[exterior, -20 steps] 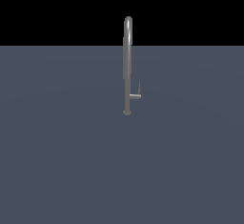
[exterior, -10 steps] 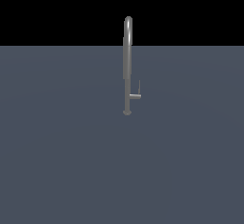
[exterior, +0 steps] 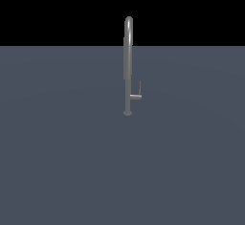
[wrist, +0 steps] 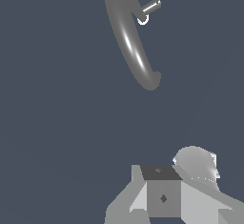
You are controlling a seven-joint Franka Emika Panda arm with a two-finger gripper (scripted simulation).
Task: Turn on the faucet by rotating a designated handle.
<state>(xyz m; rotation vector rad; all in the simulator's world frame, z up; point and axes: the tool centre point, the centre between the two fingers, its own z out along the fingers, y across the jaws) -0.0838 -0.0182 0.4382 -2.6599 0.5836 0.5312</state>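
Exterior view: faucet (exterior: 128,66) upright near the centre of a plain grey worktop (exterior: 57,162), arched top high, small round base low. Handle (exterior: 137,94) low on the pipe's side, a short stub pointing toward the exterior view's right and ending in a thin rod standing upright, roughly parallel to the pipe. No arm or pincer visible in this view.

Wrist view: looking steeply down along the faucet (wrist: 128,37), with the handle (wrist: 151,6) seen far beyond the arched top. Part of the pincer (wrist: 162,194) in the foreground, well apart from faucet and handle, touching nothing. Fingertips out of frame, so opening cannot be told; nothing seen in its grasp.

Key relation, as judged: handle well below the pincer and on the far side of the arch. Approach likely to call for a descent beside the pipe, clear of the arch. Rotation not yet begun.
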